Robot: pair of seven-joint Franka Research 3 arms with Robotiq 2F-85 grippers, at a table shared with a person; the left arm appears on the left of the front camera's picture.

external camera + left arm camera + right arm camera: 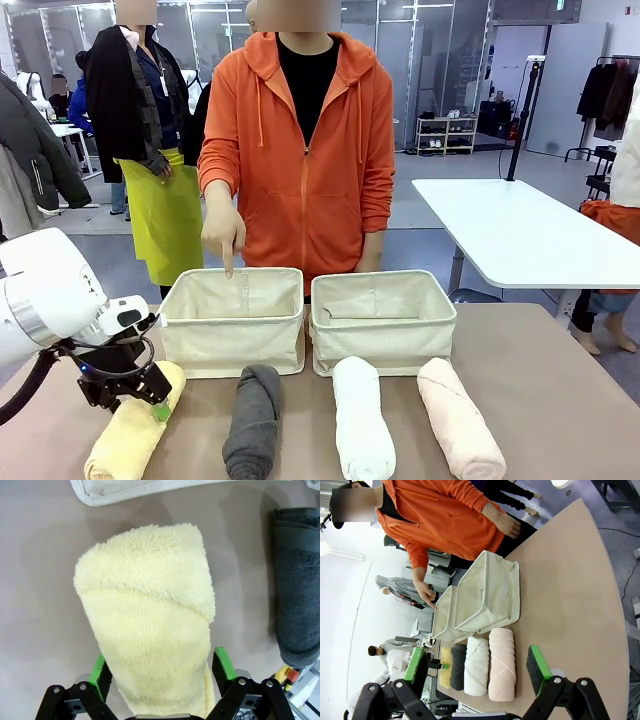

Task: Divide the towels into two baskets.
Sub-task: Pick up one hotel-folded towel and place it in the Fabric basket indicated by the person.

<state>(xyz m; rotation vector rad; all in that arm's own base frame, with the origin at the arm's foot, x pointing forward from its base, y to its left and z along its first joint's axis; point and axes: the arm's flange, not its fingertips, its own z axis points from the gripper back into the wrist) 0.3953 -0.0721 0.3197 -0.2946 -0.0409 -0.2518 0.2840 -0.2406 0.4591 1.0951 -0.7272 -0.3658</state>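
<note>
Yellow towel (150, 620) lies between your left gripper's (160, 666) open fingers, so squeeze, lift, and carry it to the pointed-at basket (232, 335).

Front view looks across the table (560, 400) from the robot's side toward the person (300, 150). Left wrist view stares down, close over the yellow towel (150, 620). Right wrist view, rolled sideways, sits farther back; all 3 share that towel
</note>
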